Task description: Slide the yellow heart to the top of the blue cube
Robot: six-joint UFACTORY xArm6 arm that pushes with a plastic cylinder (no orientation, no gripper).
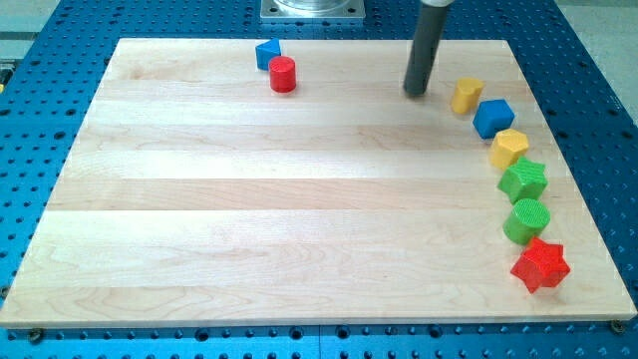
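The yellow heart [466, 95] lies near the board's upper right, just up and left of the blue cube [492, 118], almost touching it. My tip [416, 93] rests on the board a short way to the view's left of the yellow heart, with a small gap between them. The rod rises straight up out of the view's top.
Below the blue cube, a curved row runs down the right edge: a yellow hexagon-like block [508, 148], a green star-like block [523, 180], a green cylinder [527, 219] and a red star [539, 264]. A small blue block [267, 53] and a red cylinder [283, 74] sit at the top left-centre.
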